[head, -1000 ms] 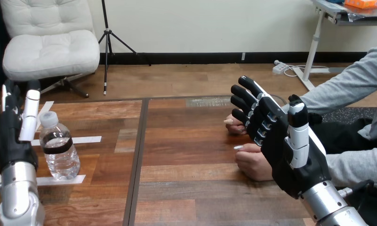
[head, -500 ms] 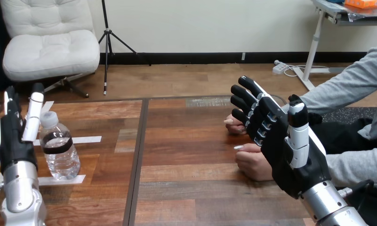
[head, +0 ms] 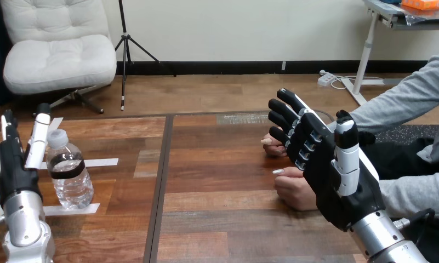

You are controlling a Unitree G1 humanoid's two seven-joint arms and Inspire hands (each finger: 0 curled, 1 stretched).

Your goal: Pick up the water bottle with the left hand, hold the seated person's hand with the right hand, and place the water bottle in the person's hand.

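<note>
Progress is slight: the water bottle stands upright on the desk, ungrasped. The left robot hand is just beside it, fingers straight. The right robot hand, fingers uncurled, hangs before the person's nearer hand, clasping nothing. Grasp, hold and handover all remain.

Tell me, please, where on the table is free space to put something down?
The widest bare patch of the table lies between the water bottle and the person's hands. Crowded: the left edge, where the left hand stands beside the bottle, and the right side, around the right hand.
</note>
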